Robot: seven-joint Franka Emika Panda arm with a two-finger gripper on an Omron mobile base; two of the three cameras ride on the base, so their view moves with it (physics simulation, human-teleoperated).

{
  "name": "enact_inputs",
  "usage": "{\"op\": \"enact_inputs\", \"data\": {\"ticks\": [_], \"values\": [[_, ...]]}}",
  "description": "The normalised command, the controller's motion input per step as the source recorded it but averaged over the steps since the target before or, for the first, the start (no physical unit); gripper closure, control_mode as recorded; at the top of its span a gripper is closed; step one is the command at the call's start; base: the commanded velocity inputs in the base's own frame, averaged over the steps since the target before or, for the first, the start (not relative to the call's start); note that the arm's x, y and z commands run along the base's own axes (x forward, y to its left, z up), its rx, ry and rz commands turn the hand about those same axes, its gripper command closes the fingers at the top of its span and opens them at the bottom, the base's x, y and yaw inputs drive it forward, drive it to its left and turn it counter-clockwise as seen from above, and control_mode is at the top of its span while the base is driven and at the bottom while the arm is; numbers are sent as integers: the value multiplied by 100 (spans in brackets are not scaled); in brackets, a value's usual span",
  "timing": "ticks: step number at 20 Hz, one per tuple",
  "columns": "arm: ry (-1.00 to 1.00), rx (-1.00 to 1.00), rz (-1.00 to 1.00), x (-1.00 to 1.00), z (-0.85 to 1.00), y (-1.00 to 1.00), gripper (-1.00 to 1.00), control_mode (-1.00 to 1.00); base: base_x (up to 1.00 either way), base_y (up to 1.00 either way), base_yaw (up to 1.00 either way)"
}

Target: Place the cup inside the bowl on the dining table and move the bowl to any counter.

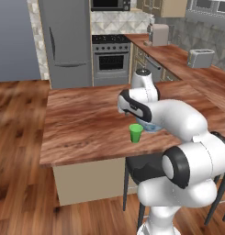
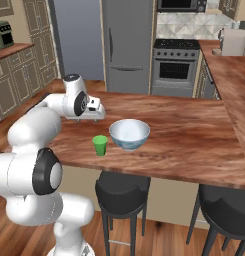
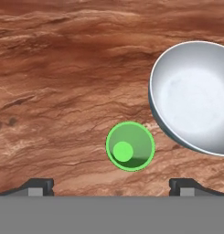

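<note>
The small green cup (image 1: 136, 133) (image 2: 100, 145) stands upright on the reddish-brown dining table (image 1: 81, 124) (image 2: 194, 135), near its front edge. The white bowl with the blue outside (image 2: 129, 133) sits just beside the cup, apart from it; in the left base view the bowl (image 1: 151, 126) is partly hidden behind my arm. My gripper (image 3: 111, 186) (image 2: 97, 115) hovers above the table and looks straight down. In the hand view the cup (image 3: 130, 146) lies a little ahead of the wide-apart fingertips (image 3: 40, 185), with the bowl (image 3: 195, 98) to its right. The gripper is open and holds nothing.
Dark stools (image 2: 121, 192) (image 2: 226, 210) stand at the table's near side. The wood-top counter (image 1: 201, 78) (image 2: 234, 70) runs along the right, carrying a toaster (image 1: 200, 58) and a coffee machine (image 1: 159, 34). A stove (image 1: 110, 55) and a grey fridge (image 1: 65, 41) stand behind the table.
</note>
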Motion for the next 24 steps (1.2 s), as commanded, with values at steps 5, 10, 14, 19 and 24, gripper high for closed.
{"op": "enact_inputs", "data": {"ticks": [5,10,14,19,24], "values": [[0,-2,0,0,-1,0,-100,-100,0,0,0],[0,-1,0,0,-6,0,-100,-100,0,0,0],[0,0,0,0,-18,0,-100,-100,0,0,0],[0,0,0,0,-24,0,-100,-100,0,0,0],[0,-1,0,0,-23,0,-100,-100,0,0,0]]}}
